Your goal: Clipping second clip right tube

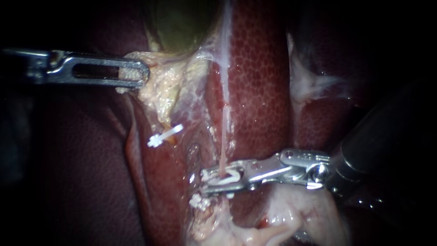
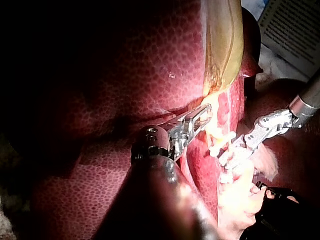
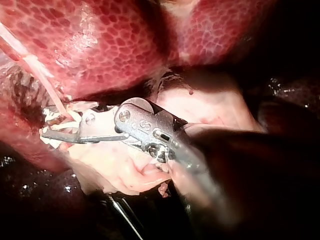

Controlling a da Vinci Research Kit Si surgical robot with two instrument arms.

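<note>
In the endoscope view the right instrument (image 1: pixel 218 178) comes in from 4 o'clock. Its pincer stands narrow near 6 o'clock, gripping a white clip (image 1: pixel 227 180) from both sides. The right tube (image 1: pixel 225 132), a thin pink strand running down from 12 o'clock over the liver (image 1: pixel 259 91), drops into that clip. The left instrument (image 1: pixel 136 75) enters from 9 o'clock. Its pincer is closed on the pale tissue (image 1: pixel 159 91) under the gallbladder (image 1: pixel 182 23), holding it toward 10 o'clock. A lower clip (image 1: pixel 198 202) sits just beside the loaded pincer, toward 7 o'clock. A left-hand clip (image 1: pixel 165 135) lies apart, toward 9 o'clock.

Risks, as I judge them: the strand is slight, so any drag or twist from the right pincer while it squeezes could tear it. If the strand lies only partway into the clip, the clip may close across part of it or slip off. The lower clip is close, so the two could foul each other. If the left pincer loses its hold, the strand goes slack.

In the left wrist view a printed sheet (image 2: pixel 292 27) lies beyond the right instrument, and its lines are too small to read.
</note>
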